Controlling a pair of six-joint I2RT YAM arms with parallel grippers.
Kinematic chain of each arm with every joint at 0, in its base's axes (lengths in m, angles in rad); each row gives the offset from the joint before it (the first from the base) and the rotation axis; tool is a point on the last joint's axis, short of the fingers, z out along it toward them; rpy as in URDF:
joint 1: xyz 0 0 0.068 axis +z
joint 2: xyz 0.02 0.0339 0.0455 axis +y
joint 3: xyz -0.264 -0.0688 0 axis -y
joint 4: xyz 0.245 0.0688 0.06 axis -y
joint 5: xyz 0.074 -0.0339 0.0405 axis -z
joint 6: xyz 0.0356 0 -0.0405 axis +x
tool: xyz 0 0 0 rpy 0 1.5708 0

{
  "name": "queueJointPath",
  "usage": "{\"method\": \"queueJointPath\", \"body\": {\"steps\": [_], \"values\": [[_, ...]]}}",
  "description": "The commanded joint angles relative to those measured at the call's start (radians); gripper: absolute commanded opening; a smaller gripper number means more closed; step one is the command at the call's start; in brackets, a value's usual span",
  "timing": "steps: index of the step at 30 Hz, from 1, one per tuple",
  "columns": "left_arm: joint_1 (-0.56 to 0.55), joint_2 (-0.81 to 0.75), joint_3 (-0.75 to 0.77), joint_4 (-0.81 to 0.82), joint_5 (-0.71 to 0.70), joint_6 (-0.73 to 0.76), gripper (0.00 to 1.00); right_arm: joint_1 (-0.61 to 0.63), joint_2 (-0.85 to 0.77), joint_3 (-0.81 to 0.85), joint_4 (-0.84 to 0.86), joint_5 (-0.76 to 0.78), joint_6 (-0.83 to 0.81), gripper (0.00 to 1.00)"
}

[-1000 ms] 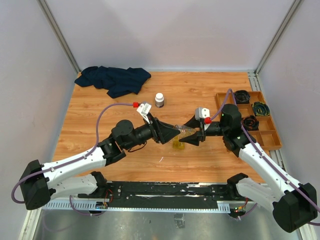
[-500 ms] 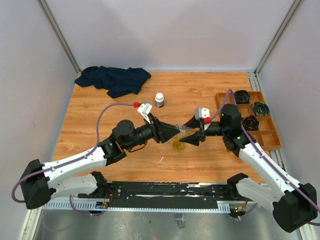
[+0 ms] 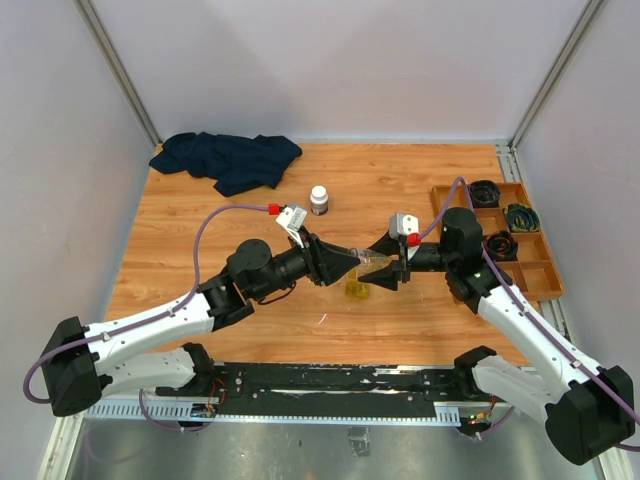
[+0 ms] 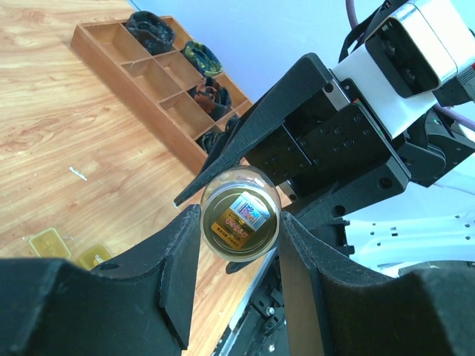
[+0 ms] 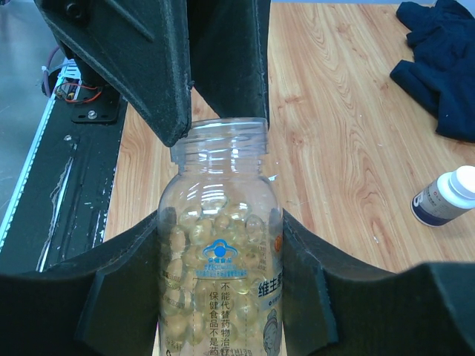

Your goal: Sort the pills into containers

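I am seeing the right jaws gripping the capped pill bottle (image 5: 217, 252) by its body, level above the table (image 3: 400, 170), the left jaws clamping its neck, pills (image 5: 211, 222) sitting inside, and the yellow case (image 4: 46, 243) lying on the table just beneath.

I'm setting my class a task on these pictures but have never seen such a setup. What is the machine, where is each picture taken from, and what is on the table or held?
It is two robot arms bolted to a wooden table, each ending in a two-finger gripper. One picture looks down from above; the other two come from cameras on the wrists. The right gripper holds a clear pill bottle holding yellow capsules; the left gripper pinches its capped neck. On the table lie a dark cloth, a white-capped bottle, a wooden tray and a small yellow case.
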Motion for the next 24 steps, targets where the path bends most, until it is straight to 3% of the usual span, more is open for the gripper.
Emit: {"method": "queueJointPath", "body": {"steps": [1, 13, 24], "values": [[-0.017, 0.005, 0.039, 0.001, 0.003, 0.024, 0.25, -0.010, -0.004, 0.037, 0.016, 0.002, -0.014, 0.01], [-0.017, 0.005, -0.021, 0.084, 0.088, 0.045, 0.25, -0.011, -0.025, 0.012, 0.118, -0.121, 0.071, 0.00], [-0.013, 0.016, -0.056, 0.166, 0.217, 0.220, 0.22, -0.015, -0.030, 0.009, 0.153, -0.178, 0.107, 0.00]]}}
